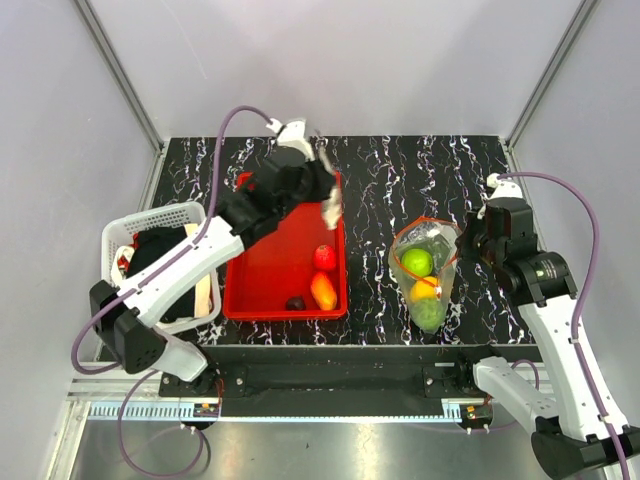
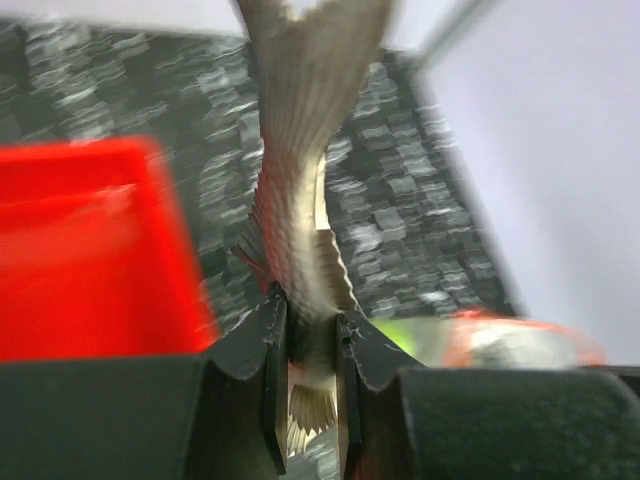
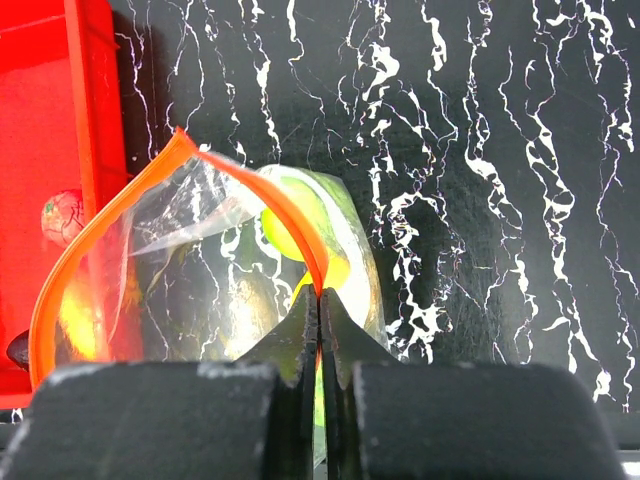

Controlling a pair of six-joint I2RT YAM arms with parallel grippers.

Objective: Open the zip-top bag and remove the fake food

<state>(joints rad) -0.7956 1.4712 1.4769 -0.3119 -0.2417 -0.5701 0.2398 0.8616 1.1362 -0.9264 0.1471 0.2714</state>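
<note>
The white basket [image 1: 150,213] stands at the left edge of the table [image 1: 400,170]; its dark contents cannot be identified. The left gripper [image 1: 325,200] hangs over the far right corner of the red tray [image 1: 270,270], jaws drawn narrow on the grey fish [image 2: 305,200], whose tail fans away from the wrist camera. A red fruit [image 1: 324,257], an orange piece [image 1: 324,290] and a small dark piece [image 1: 296,303] lie in the tray's near right part. Right of the tray and apart from it lies the zip-top bag [image 1: 430,275], its mouth open and its zip strip [image 3: 100,230] bowed into a loop. Two green fruits [image 1: 418,262] and a yellow one [image 1: 425,288] are inside. The right gripper [image 3: 319,310] is clamped on the strip.
</note>
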